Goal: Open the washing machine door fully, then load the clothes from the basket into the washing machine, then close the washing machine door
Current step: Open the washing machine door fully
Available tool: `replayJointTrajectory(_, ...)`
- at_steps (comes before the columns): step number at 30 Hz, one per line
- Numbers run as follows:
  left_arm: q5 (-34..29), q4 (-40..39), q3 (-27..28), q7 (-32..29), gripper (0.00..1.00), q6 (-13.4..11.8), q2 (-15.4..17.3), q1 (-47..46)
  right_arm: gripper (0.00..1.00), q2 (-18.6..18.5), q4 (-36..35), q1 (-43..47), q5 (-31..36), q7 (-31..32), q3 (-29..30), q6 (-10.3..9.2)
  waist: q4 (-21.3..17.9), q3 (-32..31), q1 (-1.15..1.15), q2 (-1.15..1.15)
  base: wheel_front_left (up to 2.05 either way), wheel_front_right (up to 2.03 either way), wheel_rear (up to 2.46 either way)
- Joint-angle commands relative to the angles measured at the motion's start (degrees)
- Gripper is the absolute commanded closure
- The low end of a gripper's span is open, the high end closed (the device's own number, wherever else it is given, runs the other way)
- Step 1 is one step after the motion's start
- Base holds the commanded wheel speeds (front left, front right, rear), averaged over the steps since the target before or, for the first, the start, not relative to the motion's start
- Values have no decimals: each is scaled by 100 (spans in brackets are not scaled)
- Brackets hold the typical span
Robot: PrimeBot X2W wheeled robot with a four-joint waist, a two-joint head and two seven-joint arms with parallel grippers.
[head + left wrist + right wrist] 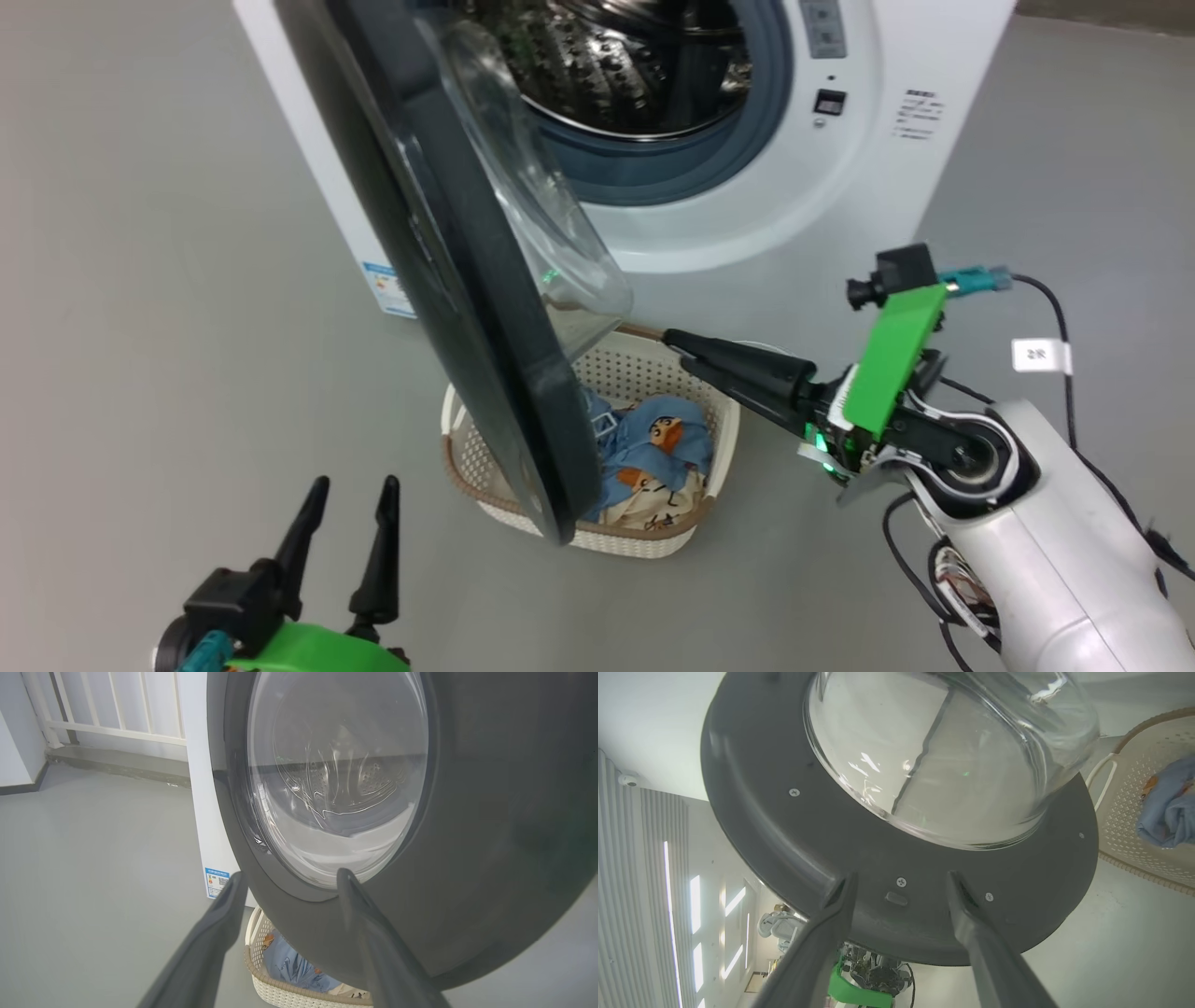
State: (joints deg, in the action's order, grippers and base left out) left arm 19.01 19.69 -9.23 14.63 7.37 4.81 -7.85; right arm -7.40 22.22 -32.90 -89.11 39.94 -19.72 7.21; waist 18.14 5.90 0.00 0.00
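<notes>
Well, the washing machine door (pixel 448 280) stands partway open, swung out from the left side of the washing machine (pixel 840 187), its edge towards the head camera and its glass bowl facing right. Behind it the steel drum (pixel 616 65) lies exposed. On the grey floor (pixel 140 280), just in front of the machine, sits the basket (pixel 653 359), partly tucked under the door's lower rim, and the clothes (pixel 653 439) are bunched inside it, blue over cream.

The right gripper (pixel 677 341) reaches in from the right above the basket's far rim. In its wrist view the right gripper's fingers (pixel 971 914) are spread and empty, tips at the door's dark inner rim below the bowl; I cannot tell whether they touch. Near left, the left gripper (pixel 356 483) hangs apart from the door, fingers parted, holding nothing, pointing at its outer face.
</notes>
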Motion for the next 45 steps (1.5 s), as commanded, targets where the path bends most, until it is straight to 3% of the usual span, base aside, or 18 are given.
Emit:
replayJointTrajectory(1, 4, -74, 230, 37, 0, 12, 138, -29, 0, 2, -184, 93, 67, -107, 18, 28, -178, -149, 0, 0, 0, 0, 0)
replayJointTrajectory(17, -42, -160, 678, 37, 0, 12, 325, 306, 0, -577, -346, 1065, 269, -1061, 186, 28, -910, -412, 0, 0, 0, 0, 0)
replayJointTrajectory(25, -73, -189, 795, 37, 0, 12, 325, 452, 0, -927, -394, 1501, 530, -1850, 199, 28, -1103, -512, 0, 0, 0, 0, 0)
replayJointTrajectory(32, -80, -225, 876, 37, 0, 12, 308, 542, 0, -1271, -270, 1789, 976, -2985, -9, 28, -1173, -549, 0, 0, 0, 0, 0)
replayJointTrajectory(40, -103, -220, 938, 37, 0, 12, 272, 601, 0, -1717, -26, 1923, 1878, -5074, -788, 28, -1182, -576, 0, 0, 0, 0, 0)
replayJointTrajectory(45, -118, -228, 971, 37, 0, 12, 248, 612, 0, -1759, 272, 1915, 2366, -5483, -854, 28, -1171, -582, 0, 0, 0, 0, 0)
